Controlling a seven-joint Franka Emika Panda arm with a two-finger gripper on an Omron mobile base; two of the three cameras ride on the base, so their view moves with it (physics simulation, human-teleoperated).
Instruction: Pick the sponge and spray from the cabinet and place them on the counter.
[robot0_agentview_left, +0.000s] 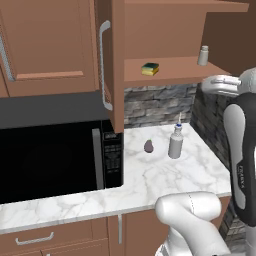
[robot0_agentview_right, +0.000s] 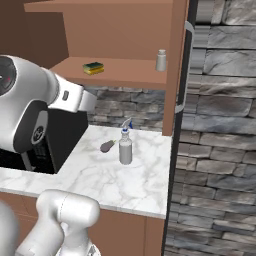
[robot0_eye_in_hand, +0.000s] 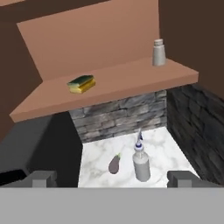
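Note:
The yellow and green sponge (robot0_agentview_left: 150, 68) (robot0_agentview_right: 93, 67) (robot0_eye_in_hand: 82, 83) lies on the wooden shelf of the open cabinet (robot0_agentview_left: 170, 75). Below it, the pale spray (robot0_agentview_left: 175, 141) (robot0_agentview_right: 125, 146) (robot0_eye_in_hand: 141, 162) stands upright on the marble counter (robot0_agentview_left: 160, 175) (robot0_agentview_right: 115, 180). My gripper (robot0_eye_in_hand: 111, 179) is open and holds nothing. It hangs back from the cabinet, a little above the height of the shelf, facing shelf and counter. One dark fingertip (robot0_eye_in_hand: 41, 178) shows at the lower left of the hand view and the other at the lower right.
A small white shaker (robot0_agentview_left: 203, 55) (robot0_eye_in_hand: 159, 52) stands at the shelf's right end. A dark purple egg-shaped object (robot0_agentview_left: 148, 146) (robot0_eye_in_hand: 114, 164) lies left of the spray. A black microwave (robot0_agentview_left: 50, 155) takes the counter's left. The cabinet door (robot0_agentview_left: 116, 65) stands open; stone wall on the right.

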